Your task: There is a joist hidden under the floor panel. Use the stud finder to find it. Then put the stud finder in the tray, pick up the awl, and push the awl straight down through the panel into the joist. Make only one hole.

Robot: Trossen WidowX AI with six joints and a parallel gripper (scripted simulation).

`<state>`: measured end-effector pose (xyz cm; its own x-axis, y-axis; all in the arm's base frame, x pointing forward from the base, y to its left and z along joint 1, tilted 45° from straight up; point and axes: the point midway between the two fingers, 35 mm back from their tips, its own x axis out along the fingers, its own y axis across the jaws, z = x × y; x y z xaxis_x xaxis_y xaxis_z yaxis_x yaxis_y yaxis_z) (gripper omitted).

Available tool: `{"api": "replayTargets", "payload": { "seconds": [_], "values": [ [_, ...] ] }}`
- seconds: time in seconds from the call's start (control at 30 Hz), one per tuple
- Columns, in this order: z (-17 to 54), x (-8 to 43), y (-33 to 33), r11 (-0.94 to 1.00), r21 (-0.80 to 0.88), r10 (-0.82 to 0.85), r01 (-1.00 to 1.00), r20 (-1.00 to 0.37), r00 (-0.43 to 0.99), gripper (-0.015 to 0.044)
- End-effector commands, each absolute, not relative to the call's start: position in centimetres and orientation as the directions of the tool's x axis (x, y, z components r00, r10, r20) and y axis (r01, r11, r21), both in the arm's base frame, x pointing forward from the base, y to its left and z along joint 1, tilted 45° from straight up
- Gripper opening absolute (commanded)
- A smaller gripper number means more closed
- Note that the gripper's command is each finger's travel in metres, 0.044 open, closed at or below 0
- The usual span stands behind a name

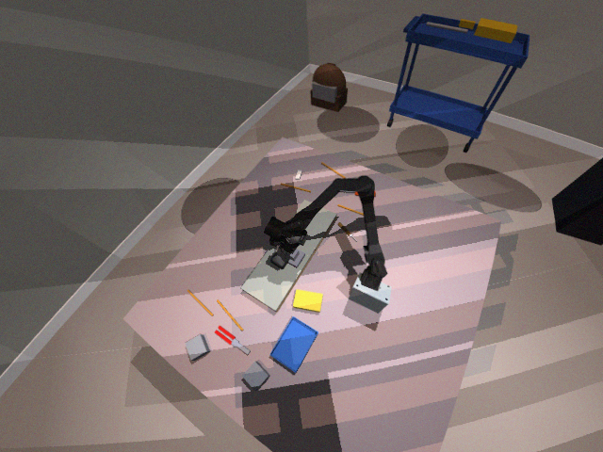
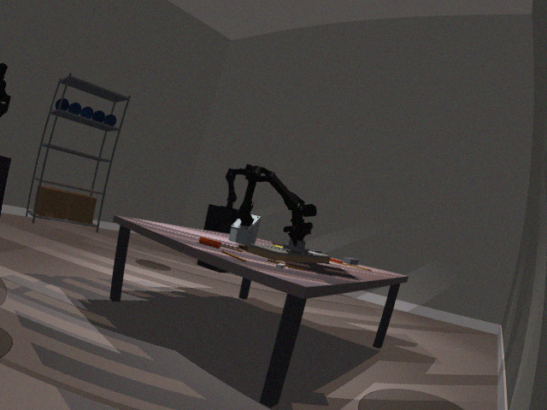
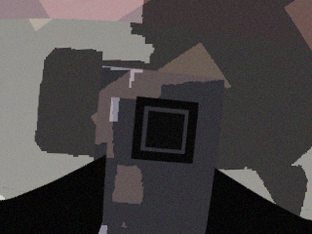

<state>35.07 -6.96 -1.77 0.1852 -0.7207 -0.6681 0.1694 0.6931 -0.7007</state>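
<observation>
My gripper (image 1: 287, 254) (image 2: 297, 239) (image 3: 156, 163) is shut on the grey stud finder (image 1: 296, 258) (image 2: 297, 247) (image 3: 207, 129). The stud finder is low over or on the pale floor panel (image 1: 265, 292) (image 2: 269, 252) (image 3: 15, 97), nearer its front half; I cannot tell whether they touch. Its square display shows dark in the wrist view, with a grey outline and no lit mark. The awl (image 1: 345, 228) lies on the table beside the panel, on the robot base's side. The blue tray (image 1: 294, 345) is empty, in front of the panel. No hole shows; the arm and shadows cover part of the panel.
A yellow block (image 1: 307, 300) lies between panel and tray. Red-handled pliers (image 1: 225, 334) and two grey blocks (image 1: 197, 347) (image 1: 255, 375) are left of the tray. Several orange sticks, a small white block (image 1: 298, 173) and a red-orange-handled tool (image 2: 209, 242) lie around the panel.
</observation>
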Motion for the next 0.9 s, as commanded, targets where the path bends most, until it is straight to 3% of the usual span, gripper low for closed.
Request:
{"api": "replayTargets", "payload": {
  "seconds": [0.0, 0.87],
  "values": [
    [-0.5, 34.7, -8.4, 0.687, -0.707, -0.727, 0.170, -0.662, 0.182, 0.0000],
    [6.6, 33.0, -15.2, 0.683, -0.710, -0.730, 0.169, -0.659, 0.181, 0.0000]
  ]
}}
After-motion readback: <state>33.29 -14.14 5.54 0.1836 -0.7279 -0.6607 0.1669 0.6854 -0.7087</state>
